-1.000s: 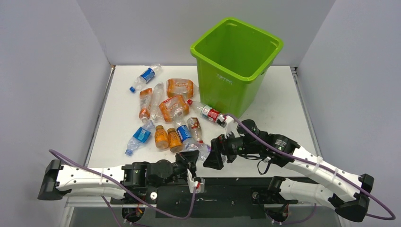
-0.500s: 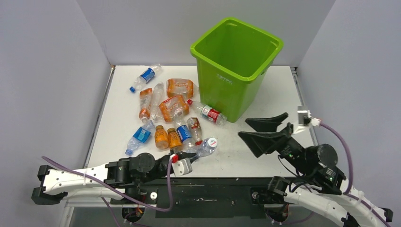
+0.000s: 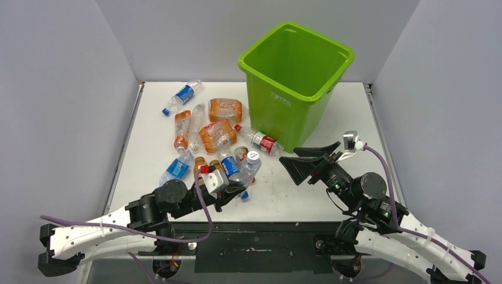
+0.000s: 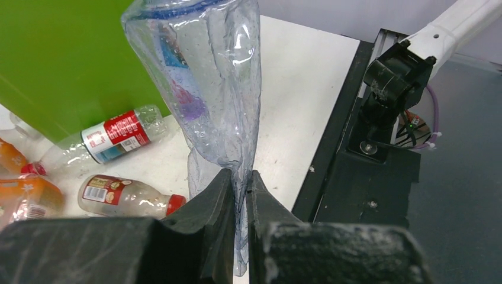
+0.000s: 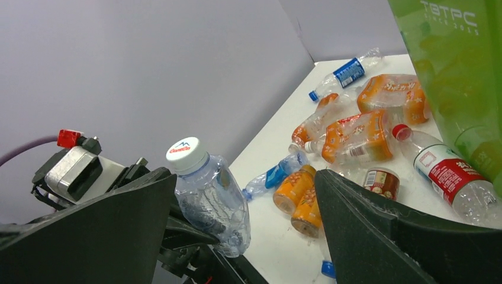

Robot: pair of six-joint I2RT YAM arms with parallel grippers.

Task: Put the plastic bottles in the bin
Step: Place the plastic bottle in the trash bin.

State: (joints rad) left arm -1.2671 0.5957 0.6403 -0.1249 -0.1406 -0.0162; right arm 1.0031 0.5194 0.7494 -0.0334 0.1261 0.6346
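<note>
My left gripper (image 3: 237, 188) is shut on the flattened lower end of a crushed clear bottle (image 3: 249, 167) with a white cap, holding it upright above the table's near edge. In the left wrist view the fingers (image 4: 227, 195) pinch that bottle (image 4: 207, 89) tightly. My right gripper (image 3: 290, 157) stands open to the right of the bottle, pointing at it; in its wrist view the held bottle (image 5: 210, 195) shows between the wide jaws. The lime-green bin (image 3: 296, 77) stands at the back. Several plastic bottles (image 3: 216, 135) lie left of the bin.
A red-labelled bottle (image 3: 260, 142) lies against the bin's foot. Two small orange bottles (image 5: 299, 195) lie near the held one. A blue-labelled bottle (image 3: 182, 94) lies at the far left. Grey walls enclose the table (image 3: 349, 118) on three sides.
The left gripper has carried the white-capped bottle up. The right arm swung out to the right, then came back left toward the bottle, jaws wide.
</note>
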